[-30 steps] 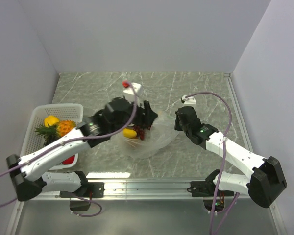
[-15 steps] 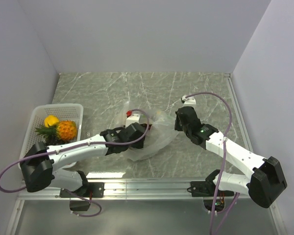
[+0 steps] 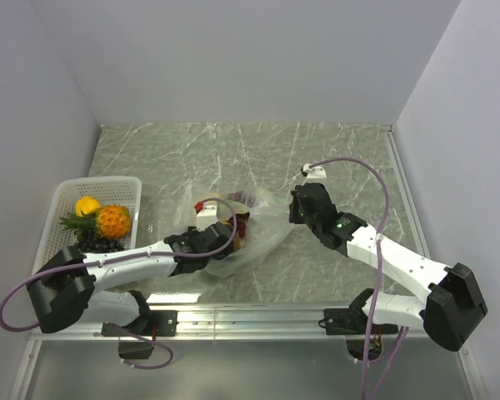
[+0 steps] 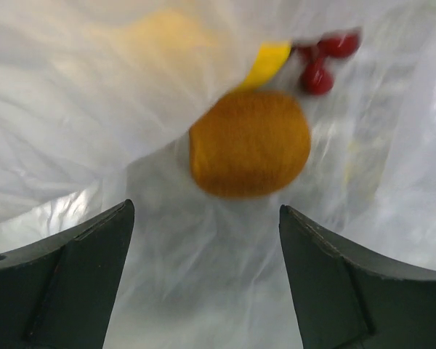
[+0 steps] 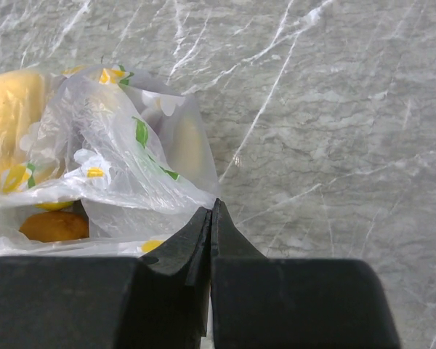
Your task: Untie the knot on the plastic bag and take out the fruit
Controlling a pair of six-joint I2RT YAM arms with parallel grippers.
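Note:
The clear plastic bag (image 3: 265, 227), printed with small flowers, lies open at the table's middle; no knot shows. My left gripper (image 3: 227, 237) is open inside the bag's mouth (image 4: 206, 212), with the brownish-orange round fruit (image 4: 248, 144) just ahead of its jaws. Small red fruits (image 4: 323, 62) and a blurred large yellow fruit (image 4: 167, 33) lie beyond. My right gripper (image 3: 294, 210) is shut on the bag's right edge (image 5: 212, 207). The right wrist view also shows the yellow fruit (image 5: 14, 109) and the brownish-orange fruit (image 5: 54, 227) through the plastic. The pineapple (image 3: 110, 221) and the grape bunch (image 3: 100, 243) lie in the white basket (image 3: 67, 187).
The basket stands at the left edge of the table, with a small yellow fruit (image 3: 87, 205) in it too. Side walls close in the table left and right. A purple cable loops over each arm.
My left arm has come down from above the bag and drawn back toward the near left, its open gripper now low in the bag's mouth. My right gripper has shifted slightly left, still holding the bag.

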